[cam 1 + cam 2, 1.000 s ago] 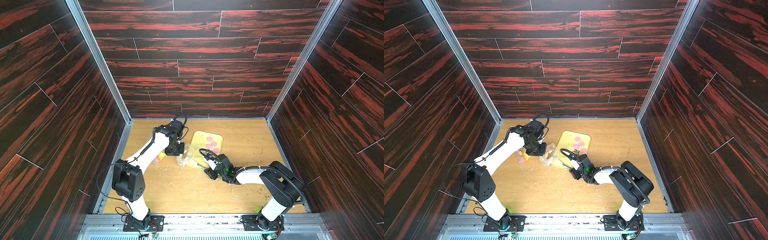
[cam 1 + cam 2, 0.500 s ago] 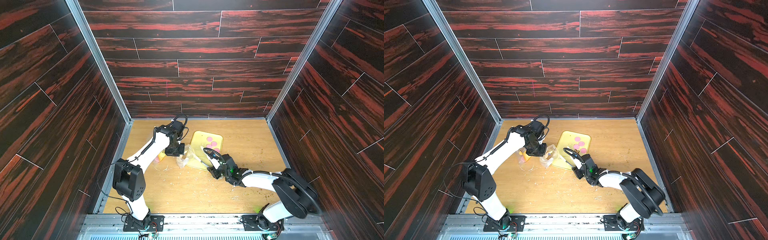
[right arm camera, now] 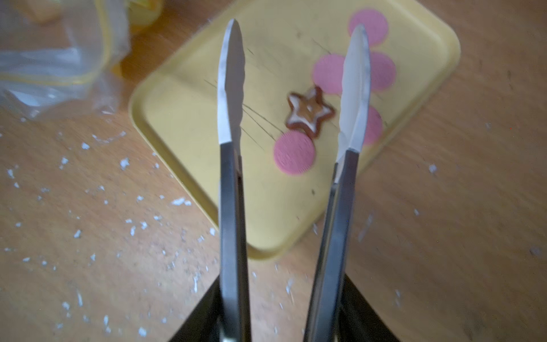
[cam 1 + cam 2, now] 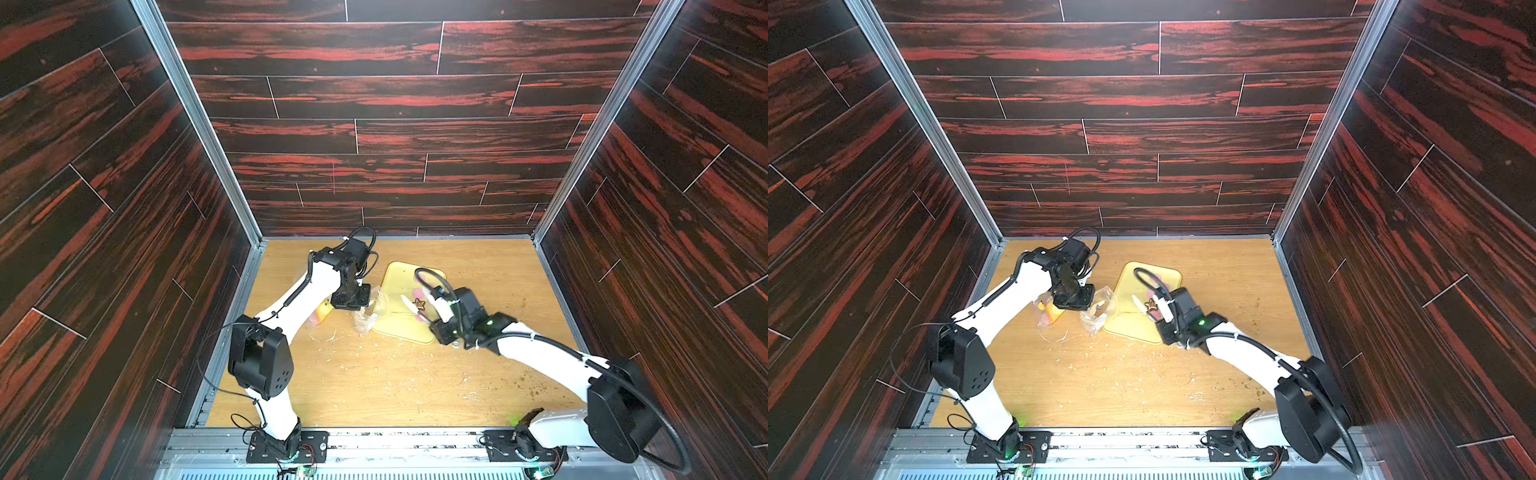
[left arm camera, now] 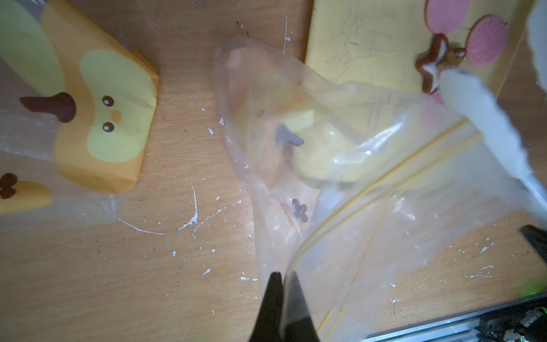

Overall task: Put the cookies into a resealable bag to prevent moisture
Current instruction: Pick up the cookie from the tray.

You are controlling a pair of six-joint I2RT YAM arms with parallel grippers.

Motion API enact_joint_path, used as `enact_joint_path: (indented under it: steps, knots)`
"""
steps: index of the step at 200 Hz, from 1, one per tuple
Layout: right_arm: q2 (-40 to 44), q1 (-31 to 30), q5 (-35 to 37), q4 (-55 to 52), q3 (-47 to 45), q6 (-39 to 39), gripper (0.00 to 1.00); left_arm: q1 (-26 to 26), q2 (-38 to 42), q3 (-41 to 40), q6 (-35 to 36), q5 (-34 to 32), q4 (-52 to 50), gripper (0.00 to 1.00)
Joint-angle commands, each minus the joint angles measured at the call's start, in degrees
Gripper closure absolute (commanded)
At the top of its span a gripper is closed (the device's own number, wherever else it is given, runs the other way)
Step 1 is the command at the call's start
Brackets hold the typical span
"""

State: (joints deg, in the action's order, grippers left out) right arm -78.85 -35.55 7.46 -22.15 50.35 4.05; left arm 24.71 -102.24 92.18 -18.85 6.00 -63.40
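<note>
Fig.: L gripper (image 5: 282, 284) pinches clear plastic bag (image 5: 370, 183), 9 o'clock of yellow tray (image 4: 399, 282); R gripper (image 3: 281, 325) clamps open steel tongs (image 3: 232, 177). Brown star cookie (image 3: 309, 112), I judge: light, brittle; nip edges.

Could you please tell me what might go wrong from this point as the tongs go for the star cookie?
1. The tongs stand open over the star cookie, which is crowded by pink cookies; closing may nudge or catch a neighbour instead.
2. The left claw pinches just one edge of the limp bag; its mouth may sag shut, so a dropped cookie could land on the table.
</note>
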Motion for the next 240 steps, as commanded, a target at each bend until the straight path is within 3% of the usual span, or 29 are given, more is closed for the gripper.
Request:
enact_joint_path:
  steps: [1, 58, 111, 174, 240]
  knots:
    - [0.71, 2.6, -3.11, -10.21, 2.95, -0.08, 0.46, -0.28, -0.75, 1.87, 1.35, 0.81, -1.52, 1.0]
    - [-6.21, 3.91, -9.81, -14.37, 9.23, -4.44, 0.51, -0.28, -1.3, 2.33, 1.8, 1.36, -1.56, 1.0]
    - [-11.22, 4.0, -5.32, -17.21, 13.73, -2.57, 0.52, -0.28, -1.47, 2.13, 1.89, 1.89, -1.46, 1.0]
    - [-15.74, 3.87, -6.52, -18.81, 18.08, -2.67, 0.54, -0.28, -1.65, 2.15, 2.06, 2.41, -1.38, 1.0]
    - [-19.65, 2.09, -0.61, -21.64, 20.55, -2.21, 0.54, -0.28, -1.83, 1.6, 2.06, 2.65, -1.2, 1.0]
